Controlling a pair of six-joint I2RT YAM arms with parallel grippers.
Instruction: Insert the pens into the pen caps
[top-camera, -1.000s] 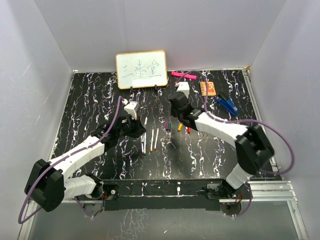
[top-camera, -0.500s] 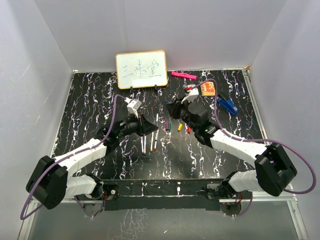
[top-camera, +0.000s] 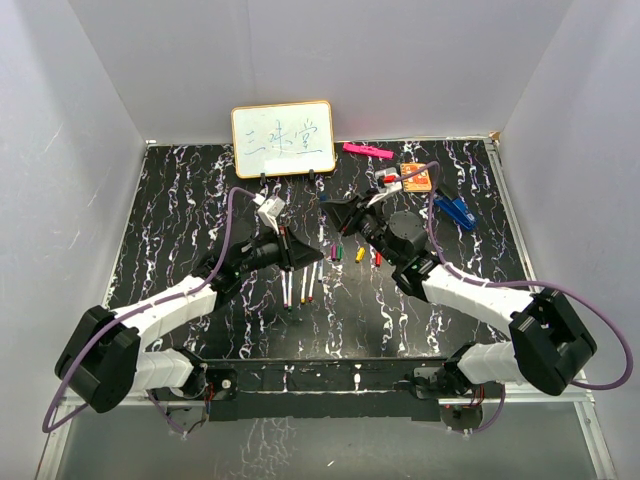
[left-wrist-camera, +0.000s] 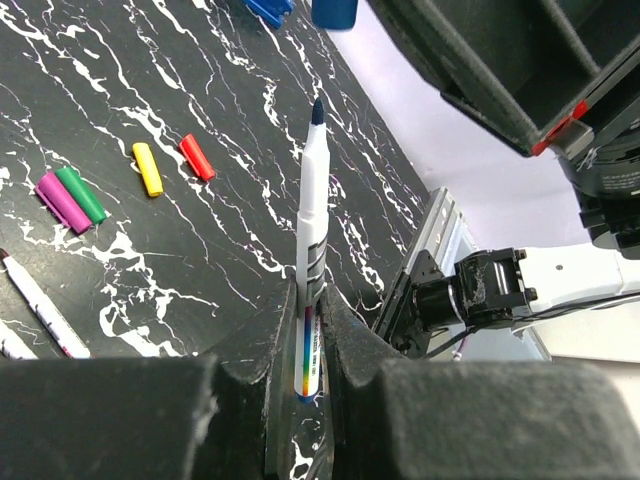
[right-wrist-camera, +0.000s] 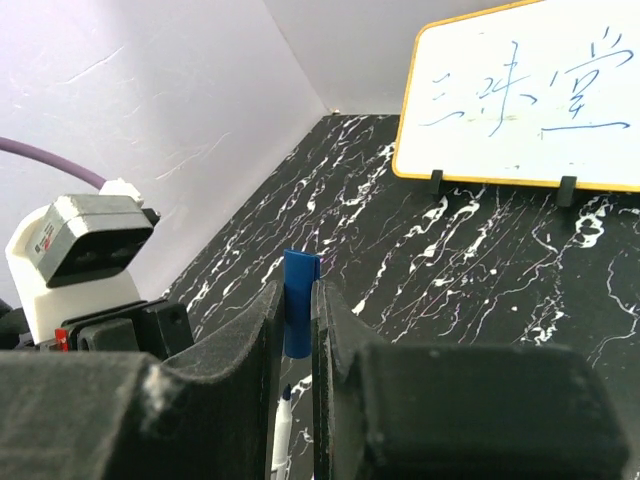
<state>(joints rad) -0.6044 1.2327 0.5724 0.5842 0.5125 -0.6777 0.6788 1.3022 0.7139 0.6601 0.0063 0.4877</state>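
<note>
My left gripper (left-wrist-camera: 312, 300) is shut on the lower end of a white pen (left-wrist-camera: 312, 230) whose dark blue tip points up and away. My right gripper (right-wrist-camera: 296, 300) is shut on a blue pen cap (right-wrist-camera: 298, 300). The pen's tip (right-wrist-camera: 283, 420) shows just below that cap. In the top view the left gripper (top-camera: 316, 256) and the right gripper (top-camera: 332, 206) face each other above mid-table. On the table lie purple (left-wrist-camera: 60, 200), green (left-wrist-camera: 82, 193), yellow (left-wrist-camera: 148, 168) and red (left-wrist-camera: 197, 157) pen caps, with four more pens (top-camera: 302, 285) beside them.
A small whiteboard (top-camera: 283, 139) stands at the back of the table. A pink bar (top-camera: 365, 151), an orange card (top-camera: 416, 177) and a blue clip (top-camera: 455, 210) lie at the back right. A metal rail (top-camera: 515, 240) runs along the right edge.
The right gripper has swung round to point left with the blue cap. The left gripper has moved right with the pen. Pen tip and cap now stand close together.
</note>
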